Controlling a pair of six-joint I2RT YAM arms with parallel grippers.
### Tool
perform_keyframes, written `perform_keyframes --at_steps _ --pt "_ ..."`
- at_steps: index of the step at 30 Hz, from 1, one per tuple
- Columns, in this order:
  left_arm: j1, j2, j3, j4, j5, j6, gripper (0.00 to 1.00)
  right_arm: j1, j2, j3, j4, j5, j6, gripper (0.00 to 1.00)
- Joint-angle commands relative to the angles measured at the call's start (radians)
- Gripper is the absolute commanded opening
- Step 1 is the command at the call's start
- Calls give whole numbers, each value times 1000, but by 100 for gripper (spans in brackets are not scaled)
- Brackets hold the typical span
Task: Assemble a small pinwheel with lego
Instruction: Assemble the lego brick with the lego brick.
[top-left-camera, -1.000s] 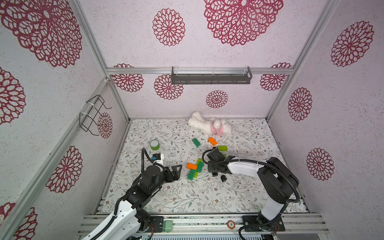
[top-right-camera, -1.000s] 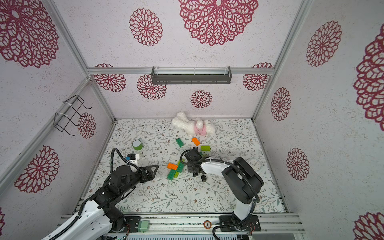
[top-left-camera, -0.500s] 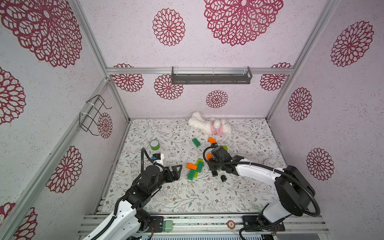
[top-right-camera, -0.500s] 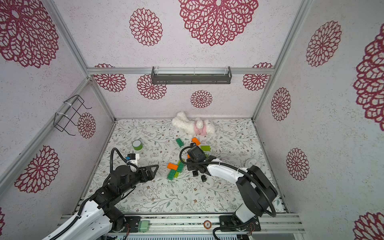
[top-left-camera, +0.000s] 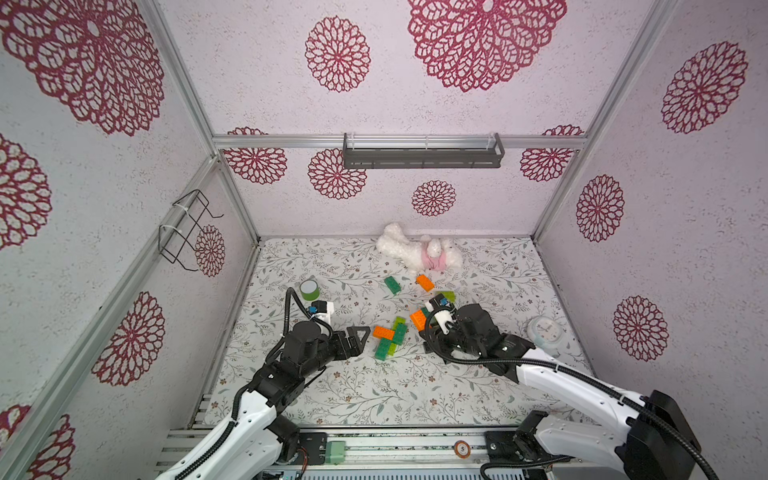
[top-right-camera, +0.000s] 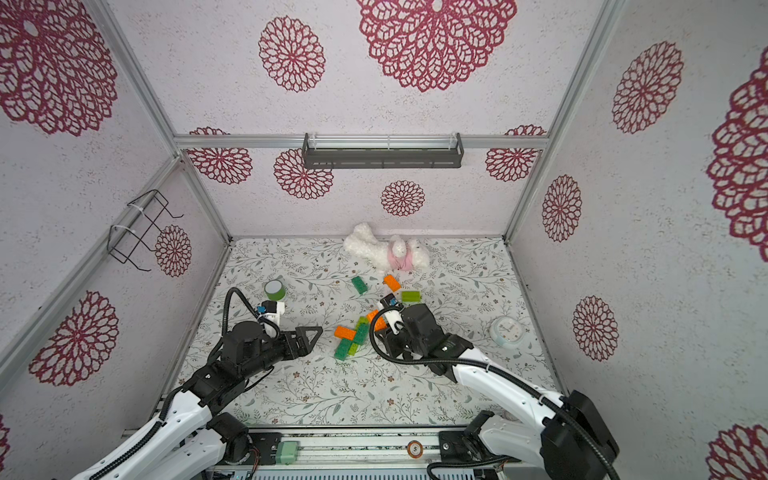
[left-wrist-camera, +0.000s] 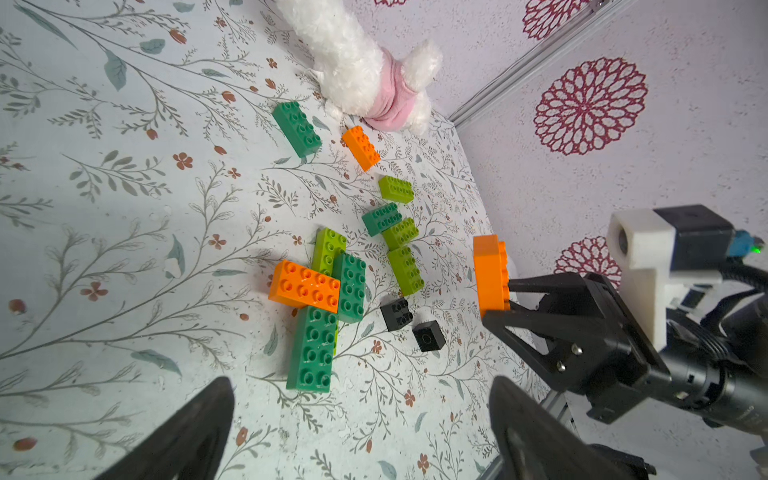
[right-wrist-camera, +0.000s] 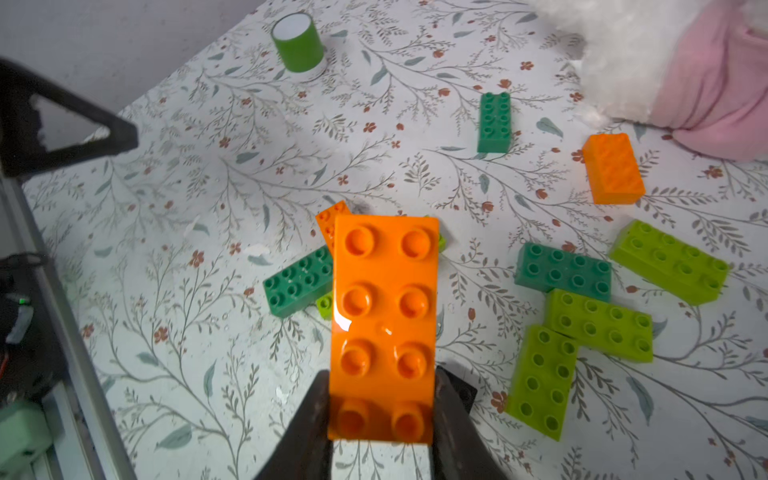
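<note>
Across the floral mat (top-left-camera: 332, 395) in both top views, the part-built pinwheel (top-left-camera: 388, 338), a cluster of orange, lime and dark green bricks, lay between the two arms. The left gripper (top-left-camera: 358, 337) hung just beside it; the right gripper (top-left-camera: 422, 327), on the other side, pinched a loose orange brick (top-left-camera: 417, 318). Farther back lay a dark green brick (top-left-camera: 392, 285) and a second orange brick (top-left-camera: 424, 282), near a white plush toy (top-left-camera: 419, 253). A green tape roll (top-left-camera: 309, 289) stood near the left arm, and a small round clock (top-left-camera: 544, 330) lay beside the right arm.

From the left wrist, the left gripper's jaws stood wide apart and bare, framing the cluster: an orange piece lay across a lime one and two dark green ones. Just beside it sat two black square bricks (left-wrist-camera: 397, 313), then a loose group of three lime bricks (left-wrist-camera: 406, 270) and a dark green one. The right gripper's black fingers (left-wrist-camera: 511, 321) clamped the loose orange brick by one end, on edge above the mat.

From the right wrist, that brick filled the middle, studs toward the camera, its near end squeezed between narrow jaws; the cluster showed partly hidden behind it.
</note>
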Motion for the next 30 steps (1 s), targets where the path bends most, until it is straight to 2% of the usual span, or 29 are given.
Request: perform_keyframes --at_steps 1,5,8,10,16,18,24,30 --pt "9 32 37 19 75 21 97 43 -38 -56 107 -39 -104 27" --pt "2 101 51 33 124 15 100 90 6 -83 135 -11 -98 26" --pt "-19 165 60 62 142 9 94 119 60 -95 186 -3 -94 26" --pt "-40 208 78 63 132 12 85 134 93 -97 214 4 -94 26" --pt "-91 341 155 49 117 22 48 156 209 -68 223 11 -110 25" --pt "-101 358 163 65 120 15 38 156 241 -55 203 24 -118 25" --pt "-118 423 171 73 135 12 24 156 321 13 135 45 -148 25" --pt "-126 494 171 82 140 21 21 155 376 79 42 51 -193 25"
